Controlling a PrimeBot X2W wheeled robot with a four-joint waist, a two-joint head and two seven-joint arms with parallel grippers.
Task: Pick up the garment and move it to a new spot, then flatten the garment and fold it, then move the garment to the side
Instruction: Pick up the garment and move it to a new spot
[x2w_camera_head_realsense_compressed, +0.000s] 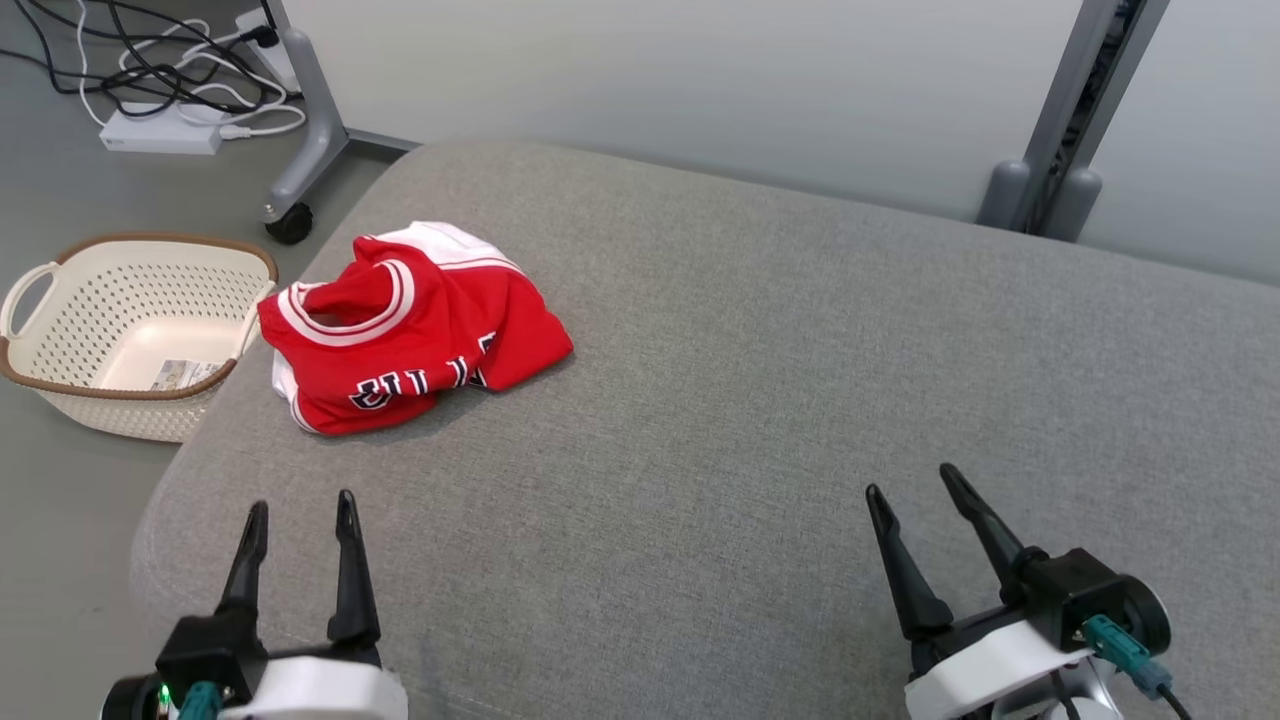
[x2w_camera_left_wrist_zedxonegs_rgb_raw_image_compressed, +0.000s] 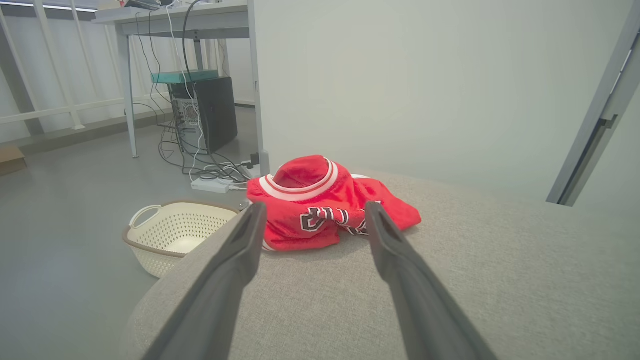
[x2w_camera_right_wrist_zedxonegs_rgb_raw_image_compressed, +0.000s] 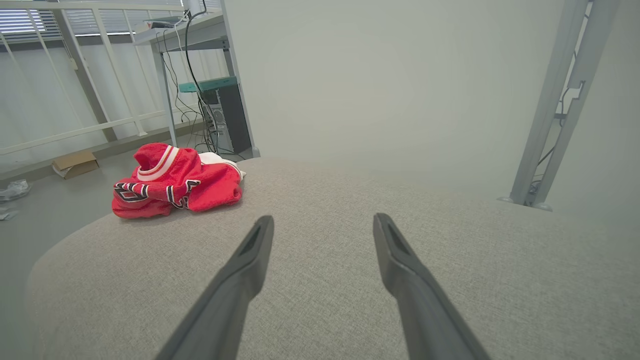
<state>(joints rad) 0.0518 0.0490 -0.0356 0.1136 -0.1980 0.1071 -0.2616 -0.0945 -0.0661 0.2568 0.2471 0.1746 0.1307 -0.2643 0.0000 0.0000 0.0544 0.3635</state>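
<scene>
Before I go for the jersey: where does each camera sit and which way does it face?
Head view: on the head, facing forward and down at the cushion; red jersey at its left edge, basket on the floor beside; left gripper and right gripper at the bottom, open.
Left wrist view: on the left wrist, facing along its fingers straight at the jersey.
Right wrist view: on the right wrist, facing along its fingers over the cushion, jersey upper left.
Shared: head and left wrist views both show the basket.
</scene>
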